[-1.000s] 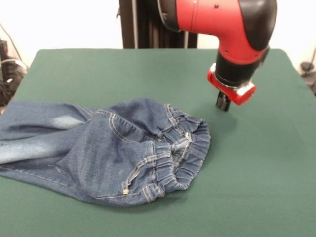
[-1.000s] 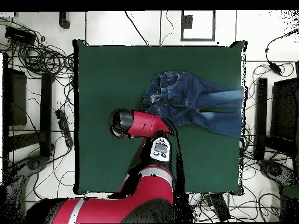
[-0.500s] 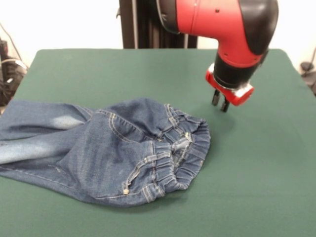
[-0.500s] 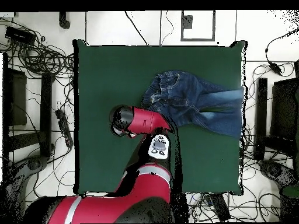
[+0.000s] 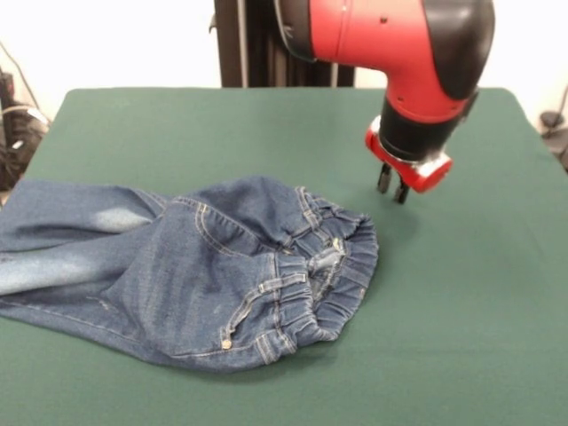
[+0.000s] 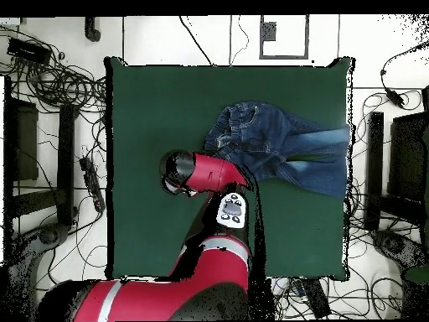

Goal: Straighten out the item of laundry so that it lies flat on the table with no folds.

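Observation:
The item of laundry (image 5: 195,266), a small pair of blue jeans, lies rumpled on the left half of the green table (image 5: 461,302). Its gathered waistband (image 5: 324,271) points right and is bunched up. The legs run off to the left edge, one with a pale patch. My gripper (image 5: 392,187) hangs above bare cloth, to the right of and beyond the waistband, clear of the denim. It is open, with a narrow gap and nothing held. From overhead the jeans (image 6: 281,147) show, but the arm's wrist (image 6: 180,172) hides the gripper.
The red arm (image 6: 209,243) reaches over the table's near side in the overhead view. Cables and stands (image 6: 50,84) crowd the floor around the table (image 6: 151,101). A dark post (image 5: 244,44) stands behind the table's far edge.
The gripper has drifted slightly left towards the waistband and opened a little, so two separate fingertips now show. The jeans have not moved.

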Available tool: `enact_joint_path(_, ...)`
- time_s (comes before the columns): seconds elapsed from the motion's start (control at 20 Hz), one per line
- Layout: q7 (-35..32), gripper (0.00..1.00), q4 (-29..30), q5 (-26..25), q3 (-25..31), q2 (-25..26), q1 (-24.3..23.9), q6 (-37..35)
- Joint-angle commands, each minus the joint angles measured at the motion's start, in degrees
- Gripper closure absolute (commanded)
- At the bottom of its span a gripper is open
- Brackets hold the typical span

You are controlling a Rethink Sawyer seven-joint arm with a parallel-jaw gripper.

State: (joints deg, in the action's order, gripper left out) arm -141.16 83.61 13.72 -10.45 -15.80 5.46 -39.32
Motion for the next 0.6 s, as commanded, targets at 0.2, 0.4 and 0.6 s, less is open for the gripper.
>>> enact_joint_path(0.2, -7.8, 0.00, 2.0, -0.1, 4.6, -2.8, -7.1, 25.1)
enact_joint_path(0.4, -7.4, 0.00, 4.5, -0.3, 4.6, -5.9, -7.2, 23.5)
enact_joint_path(0.6, -7.4, 0.00, 3.8, -0.5, 3.4, -5.2, -6.8, 23.2)
